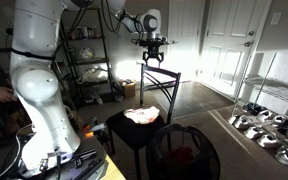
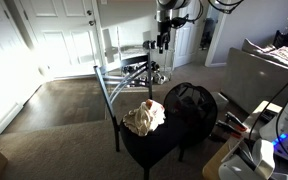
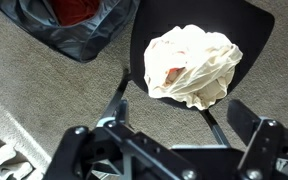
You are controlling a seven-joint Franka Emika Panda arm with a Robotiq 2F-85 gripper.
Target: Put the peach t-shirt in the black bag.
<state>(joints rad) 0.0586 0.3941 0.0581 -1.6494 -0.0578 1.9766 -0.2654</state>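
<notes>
Soft carpet (image 3: 34, 90) covers the floor of a room, and white doors (image 1: 224, 45) stand at the back. On the carpet stands a black chair, and its round black seat is the worktop (image 3: 249, 25). The crumpled peach cloth t-shirt (image 3: 194, 65) lies in a heap on the worktop. A floppy black bag (image 3: 94, 42) sits on the floor just beside the chair, with something red (image 3: 79, 10) inside it. The end effector (image 1: 152, 60) hangs high in the air over the chair, well apart from the t-shirt (image 1: 142, 116). Its fingers (image 3: 256, 130) are spread wide and hold nothing.
</notes>
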